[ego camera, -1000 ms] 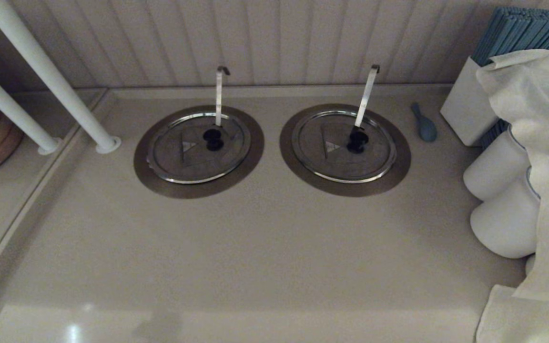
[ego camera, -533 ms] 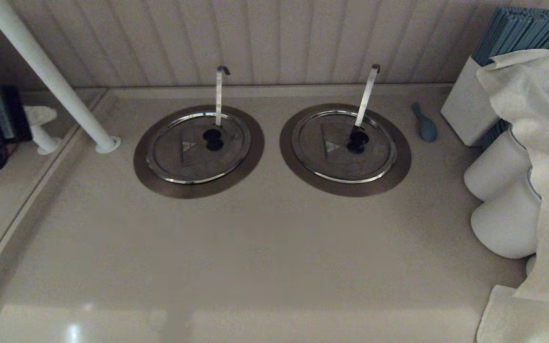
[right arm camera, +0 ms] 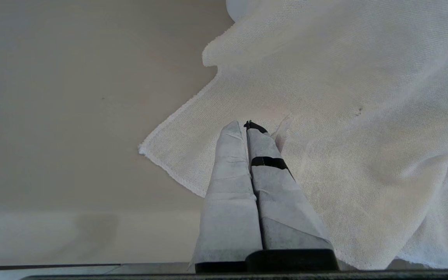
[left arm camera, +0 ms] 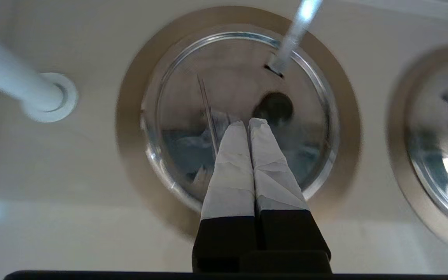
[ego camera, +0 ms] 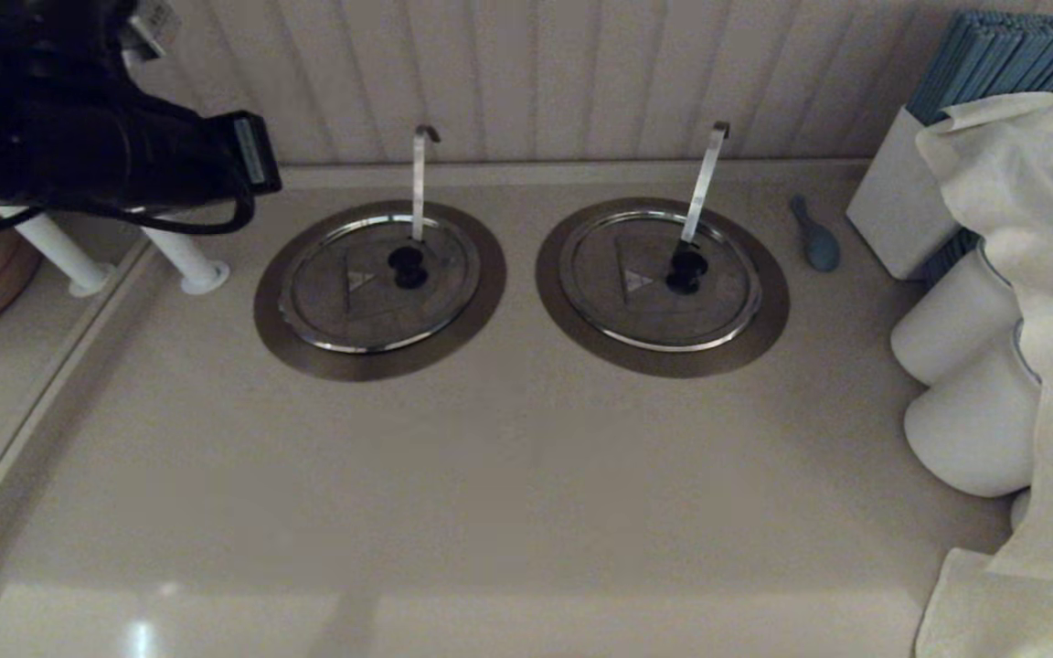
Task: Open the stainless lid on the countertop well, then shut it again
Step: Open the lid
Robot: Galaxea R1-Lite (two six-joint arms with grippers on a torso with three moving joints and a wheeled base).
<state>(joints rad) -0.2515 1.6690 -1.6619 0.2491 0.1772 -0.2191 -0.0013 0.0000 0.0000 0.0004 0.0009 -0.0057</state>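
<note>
The stainless lid [ego camera: 371, 292] lies flat and closed on the left countertop well, inside its dull-brown collar [ego camera: 275, 315]. It carries a black knob [ego camera: 409, 266] and a triangle mark, and a thin curl-hooked ladle handle [ego camera: 418, 178] rises behind it. My left arm [ego camera: 124, 146] reaches in from the upper left, to the left of the well. In the left wrist view my left gripper [left arm camera: 247, 122] is shut and empty, hovering over the lid [left arm camera: 231, 77] next to the knob [left arm camera: 273, 109]. My right gripper [right arm camera: 247, 126] is shut over a white cloth [right arm camera: 344, 97].
The twin lid [ego camera: 645, 302] with a flat slanted handle [ego camera: 703, 183] sits to the right. A blue spoon [ego camera: 814, 239], a white box of blue sticks [ego camera: 897, 201], white jars [ego camera: 956, 315] and a draped cloth [ego camera: 1038, 274] crowd the right side. White posts [ego camera: 184, 260] stand left of the well.
My left arm has come into view from the left edge and swung up and right toward the left well. The lids have not moved.
</note>
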